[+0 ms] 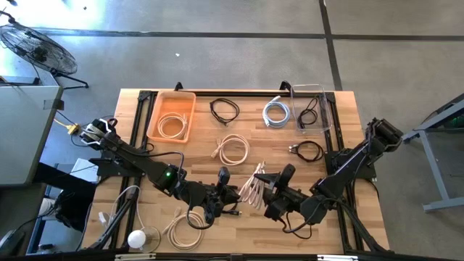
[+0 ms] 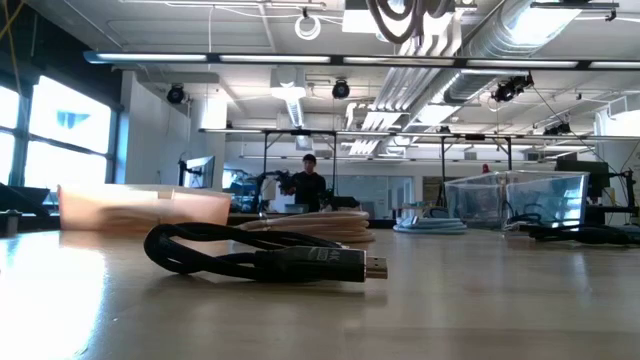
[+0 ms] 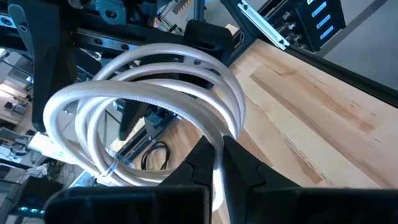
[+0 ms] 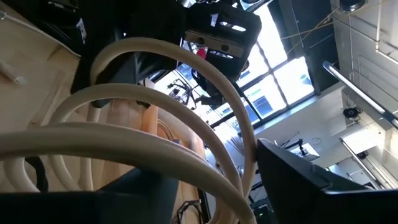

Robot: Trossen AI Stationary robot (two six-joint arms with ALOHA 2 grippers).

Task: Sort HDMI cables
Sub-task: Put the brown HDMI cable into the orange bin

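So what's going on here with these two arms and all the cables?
The two arms meet near the front middle of the table over a cream-beige cable coil, seemingly passing it across. The left pincer is shut on the coil, while the right pincer stands open around it. One cream cable already lies in the orange tray and a black one in the clear bin. Other black, cream and light-blue coils wait loose on the table.
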